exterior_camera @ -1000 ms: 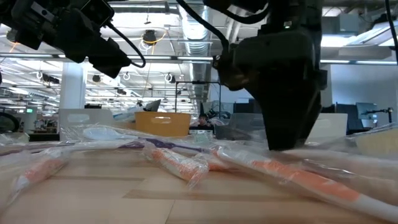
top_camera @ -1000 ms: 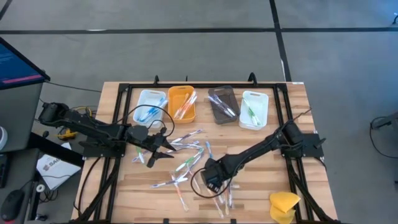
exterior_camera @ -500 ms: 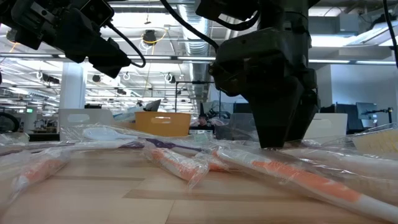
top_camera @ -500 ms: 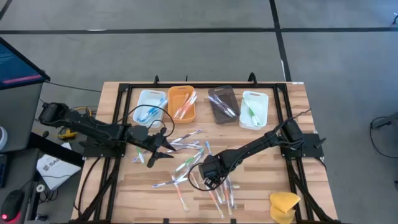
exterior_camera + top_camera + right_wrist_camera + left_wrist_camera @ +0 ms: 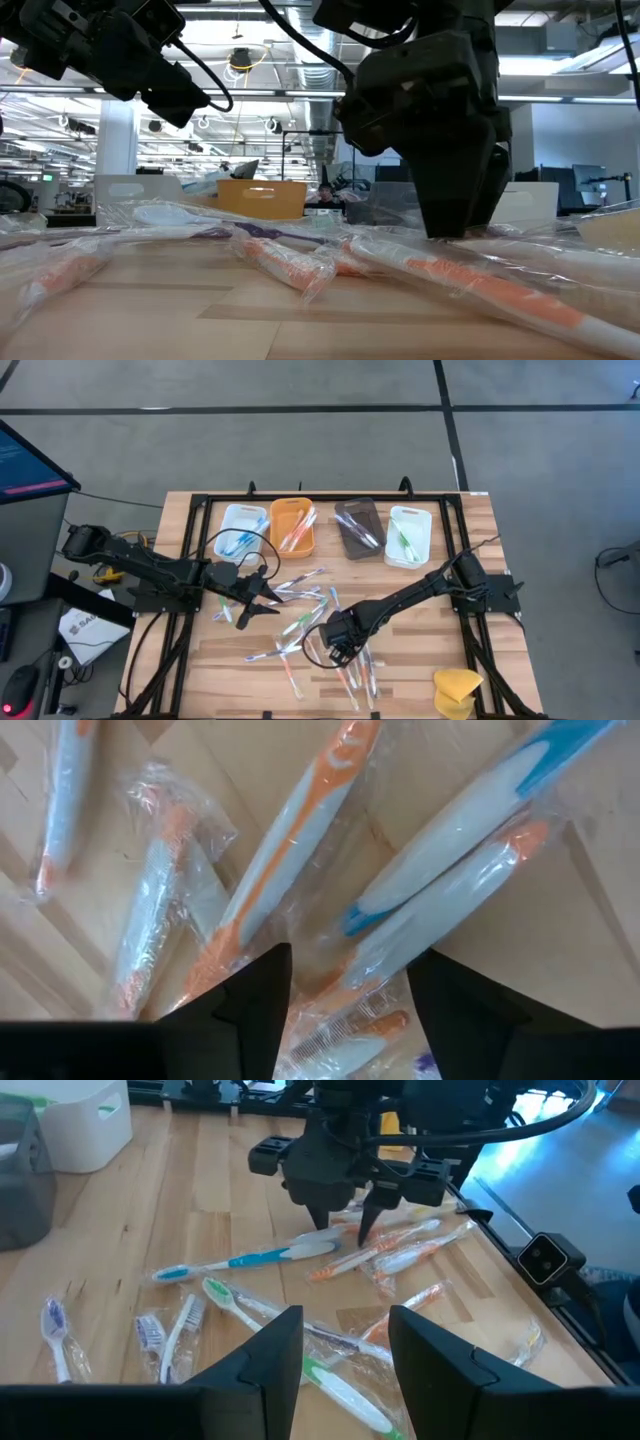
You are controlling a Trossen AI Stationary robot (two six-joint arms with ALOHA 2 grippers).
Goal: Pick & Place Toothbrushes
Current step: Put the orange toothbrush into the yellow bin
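Lower centre of the high view: right pincer [image 5: 336,650] down over the wrapped toothbrushes [image 5: 352,672] on the wooden surface [image 5: 420,640], fingers [image 5: 255,1010] apart, straddling an orange-handled toothbrush [image 5: 285,850] in clear film, nothing clamped. More toothbrushes [image 5: 300,592] scattered mid-frame. Left of centre, left pincer [image 5: 262,596] hovers above the pile, fingers [image 5: 270,1355] apart, empty. Top of the surface: white tray [image 5: 240,530], orange tray [image 5: 291,527], dark tray [image 5: 358,528], white tray [image 5: 408,536], each with toothbrushes inside. Yellow sponge [image 5: 456,688] lower right.
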